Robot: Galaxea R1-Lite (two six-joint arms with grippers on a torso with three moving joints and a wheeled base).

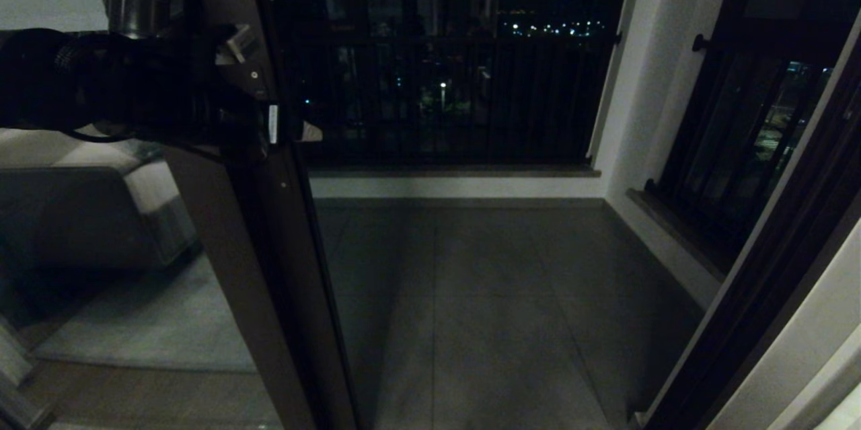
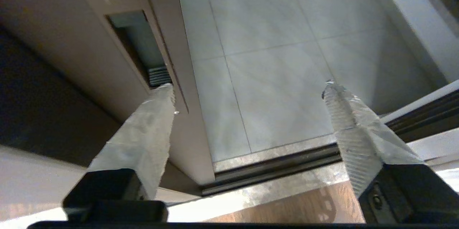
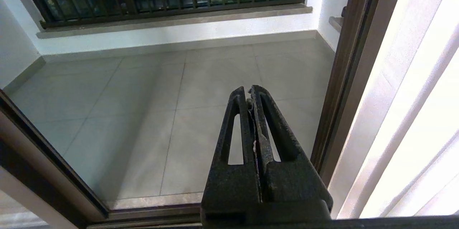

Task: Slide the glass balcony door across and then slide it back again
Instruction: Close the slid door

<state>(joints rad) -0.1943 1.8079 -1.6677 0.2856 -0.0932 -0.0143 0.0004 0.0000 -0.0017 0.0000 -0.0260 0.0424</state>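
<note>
- Glass balcony door (image 1: 269, 268): tall, dark brown smooth stile at far left of the doorway, opening wide; likely mid-task, return slide next (hard to judge).
- Left gripper (image 2: 247, 91): spread wide, holding nothing, one ribbed fingertip (image 2: 157, 103) at the slim recessed handle (image 2: 138, 44); needs hooking, then pulling.
- Right gripper (image 3: 249, 91): pressed closed, empty, idle.

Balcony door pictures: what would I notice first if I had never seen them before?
First, the left gripper with its jaws spread wide, one fingertip at the recessed handle on the glass balcony door, which stands left of the doorway. Next, the tiled balcony floor and the barred railing with city lights behind. The right gripper hangs shut over the doorway.
</note>
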